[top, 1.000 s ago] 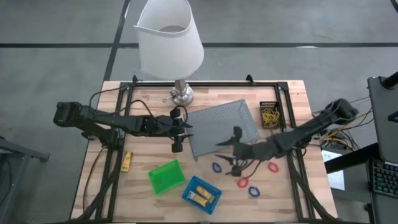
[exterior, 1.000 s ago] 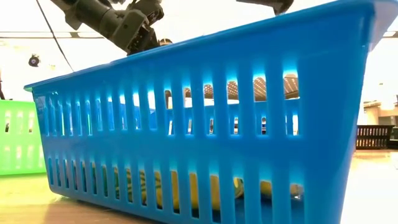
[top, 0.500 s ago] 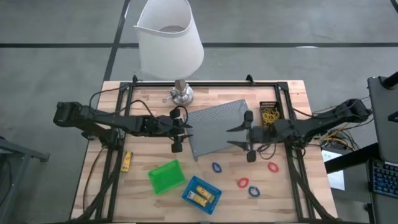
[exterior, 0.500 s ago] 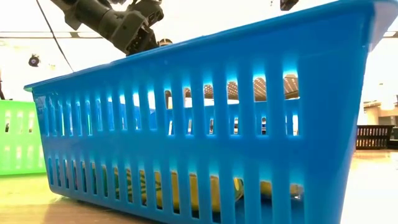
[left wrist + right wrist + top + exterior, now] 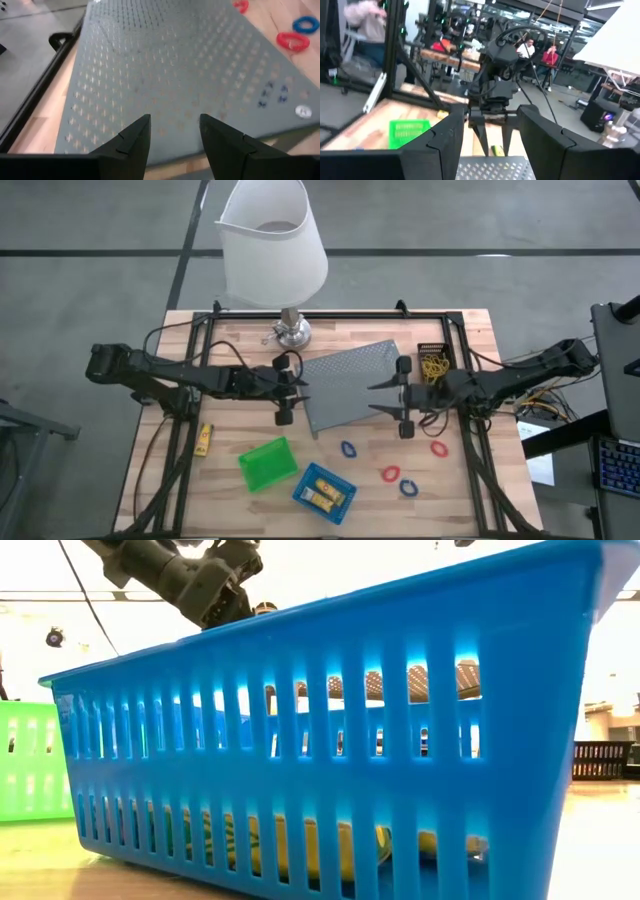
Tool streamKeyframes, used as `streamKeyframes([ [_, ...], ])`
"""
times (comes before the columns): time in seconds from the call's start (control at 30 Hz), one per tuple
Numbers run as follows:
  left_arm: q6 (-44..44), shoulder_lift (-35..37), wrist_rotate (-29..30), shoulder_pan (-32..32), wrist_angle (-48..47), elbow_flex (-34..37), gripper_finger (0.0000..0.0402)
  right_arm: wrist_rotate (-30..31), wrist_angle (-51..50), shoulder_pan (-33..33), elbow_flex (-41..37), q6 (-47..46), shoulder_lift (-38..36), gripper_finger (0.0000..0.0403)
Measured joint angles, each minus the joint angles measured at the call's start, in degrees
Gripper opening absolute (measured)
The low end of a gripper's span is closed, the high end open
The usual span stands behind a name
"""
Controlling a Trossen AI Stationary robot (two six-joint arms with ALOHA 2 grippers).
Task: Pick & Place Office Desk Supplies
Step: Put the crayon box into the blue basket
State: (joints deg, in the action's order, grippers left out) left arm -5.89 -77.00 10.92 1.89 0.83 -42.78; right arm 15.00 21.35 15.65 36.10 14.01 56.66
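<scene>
1. Left gripper (image 5: 284,392) hovering at the near-left edge of the grey mesh tray (image 5: 355,383), fingers (image 5: 131,140) spread moderately, nothing between them.
2. Out past that gripper toward the table's (image 5: 460,495) left edge: a yellow stubby stick (image 5: 204,439) lying alone on the wood.
3. Toward the front from the left gripper: green bin (image 5: 267,463), and just beside it the blue bin (image 5: 323,488) with two yellow sticks (image 5: 322,491) inside.
4. Behind the left gripper, at the back of the table: white-shaded lamp (image 5: 273,243).
5. Right gripper (image 5: 403,397) over the tray's right edge, facing the left gripper, fingers (image 5: 445,137) set wide, empty.
6. Just behind the right gripper: black bin (image 5: 435,364) holding yellow-orange rubber bands (image 5: 434,368).
7. In front of the right gripper, loose on the table: a blue loop (image 5: 347,449), a red loop (image 5: 438,447), another red loop (image 5: 390,474), another blue loop (image 5: 407,487).
</scene>
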Motion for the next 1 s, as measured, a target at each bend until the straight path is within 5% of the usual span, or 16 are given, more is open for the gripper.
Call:
streamKeyframes([
  [1.0,-0.03,0.03,-0.01,0.00,-3.64,-0.07,0.0174,0.09,-9.18,-8.93,0.00,-0.12,-5.53,0.0185],
])
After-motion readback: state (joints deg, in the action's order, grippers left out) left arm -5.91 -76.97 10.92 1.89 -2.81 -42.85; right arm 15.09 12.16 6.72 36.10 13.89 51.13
